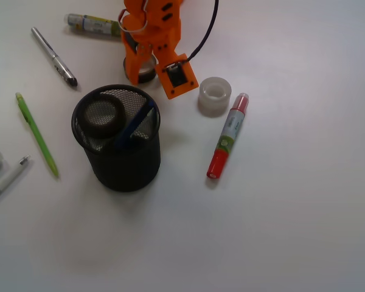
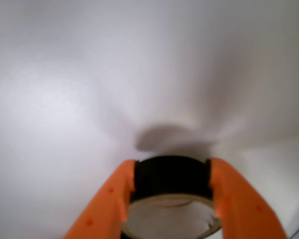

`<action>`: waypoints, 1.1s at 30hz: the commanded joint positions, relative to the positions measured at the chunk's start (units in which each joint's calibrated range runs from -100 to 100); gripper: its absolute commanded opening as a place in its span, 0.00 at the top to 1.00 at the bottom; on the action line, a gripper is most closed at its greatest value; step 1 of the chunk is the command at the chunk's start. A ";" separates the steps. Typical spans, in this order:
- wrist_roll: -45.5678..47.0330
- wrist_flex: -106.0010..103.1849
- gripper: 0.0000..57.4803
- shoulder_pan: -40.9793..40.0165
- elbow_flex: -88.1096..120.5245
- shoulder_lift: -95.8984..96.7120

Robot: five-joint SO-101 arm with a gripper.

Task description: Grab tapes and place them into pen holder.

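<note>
Gripper (image 2: 171, 191) is clamped on a dark tape (image 2: 170, 177); we hold it for carrying to the holder (image 1: 116, 176).

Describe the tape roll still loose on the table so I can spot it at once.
Start at the black mesh pen holder, then look up and right, past the orange gripper. The loose tape sits just above the red-capped marker. It is translucent whitish, unlike the dark roll between the jaws.

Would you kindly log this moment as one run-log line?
end effector: shut on dark tape roll | pen holder: one dark roll inside | whitish tape roll: on table
</note>
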 commanded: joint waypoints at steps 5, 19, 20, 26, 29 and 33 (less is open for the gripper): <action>0.88 -0.25 0.84 0.06 -1.43 -2.72; -12.60 25.47 0.39 -11.23 -15.11 -3.06; -12.80 25.21 0.39 -11.38 -14.47 -3.49; -12.89 21.97 0.39 -6.45 -3.96 -9.35; -11.77 13.66 0.39 -3.16 5.55 -13.60; -10.55 6.40 0.39 -3.23 13.06 -19.47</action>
